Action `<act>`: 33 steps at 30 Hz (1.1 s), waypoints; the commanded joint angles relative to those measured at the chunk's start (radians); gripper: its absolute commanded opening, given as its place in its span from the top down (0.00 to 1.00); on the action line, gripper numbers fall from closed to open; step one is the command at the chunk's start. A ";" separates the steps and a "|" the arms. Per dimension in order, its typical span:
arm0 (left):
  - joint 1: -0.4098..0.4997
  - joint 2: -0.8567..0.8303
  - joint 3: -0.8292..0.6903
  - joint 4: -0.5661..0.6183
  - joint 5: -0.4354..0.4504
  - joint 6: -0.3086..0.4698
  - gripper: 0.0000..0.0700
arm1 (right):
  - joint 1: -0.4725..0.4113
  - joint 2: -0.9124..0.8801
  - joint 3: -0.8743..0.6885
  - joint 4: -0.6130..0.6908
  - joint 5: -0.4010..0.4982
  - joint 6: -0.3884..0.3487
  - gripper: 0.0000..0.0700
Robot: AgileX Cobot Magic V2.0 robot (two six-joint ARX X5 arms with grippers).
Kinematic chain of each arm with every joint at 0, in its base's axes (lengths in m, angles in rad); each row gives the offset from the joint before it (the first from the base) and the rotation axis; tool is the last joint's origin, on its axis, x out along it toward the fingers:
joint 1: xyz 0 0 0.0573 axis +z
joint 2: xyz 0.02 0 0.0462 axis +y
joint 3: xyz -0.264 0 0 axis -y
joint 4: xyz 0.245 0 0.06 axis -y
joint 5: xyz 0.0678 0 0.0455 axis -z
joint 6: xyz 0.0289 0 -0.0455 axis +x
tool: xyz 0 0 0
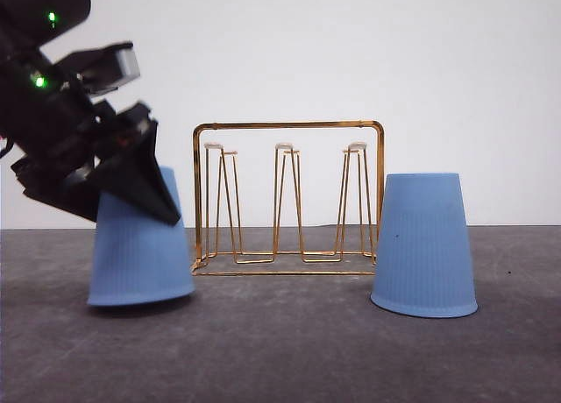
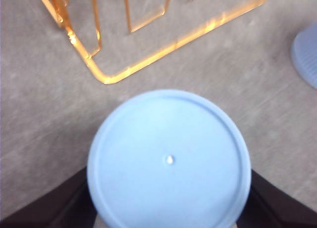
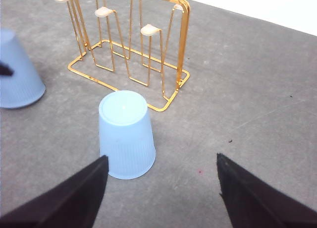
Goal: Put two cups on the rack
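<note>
At frame left, the left gripper clamps the tilted cup for lifting onto the rack; the right gripper hangs apart.

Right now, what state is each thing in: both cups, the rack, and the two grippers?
Left cup: upside down, tilted, left gripper's fingers on both sides.
Right cup: upside down, flat on the table, untouched.
Rack: upright, prongs bare.
Left gripper: shut on left cup.
Right gripper: open, nothing held.

Two cups: one left, one right. One rack.
</note>
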 commanded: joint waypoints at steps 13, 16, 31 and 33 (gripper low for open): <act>-0.008 -0.025 0.300 -0.373 0.003 -0.014 0.58 | 0.002 0.003 0.011 0.013 0.003 -0.005 0.37; -0.008 -0.025 0.398 -0.432 -0.018 -0.017 0.58 | 0.002 0.003 0.011 0.013 0.003 -0.005 0.37; -0.008 0.027 0.518 -0.175 -0.106 -0.065 0.57 | 0.002 0.003 0.011 0.013 0.004 -0.005 0.37; -0.008 0.059 0.518 -0.157 -0.106 -0.064 0.57 | 0.002 0.003 0.011 0.013 0.004 -0.005 0.37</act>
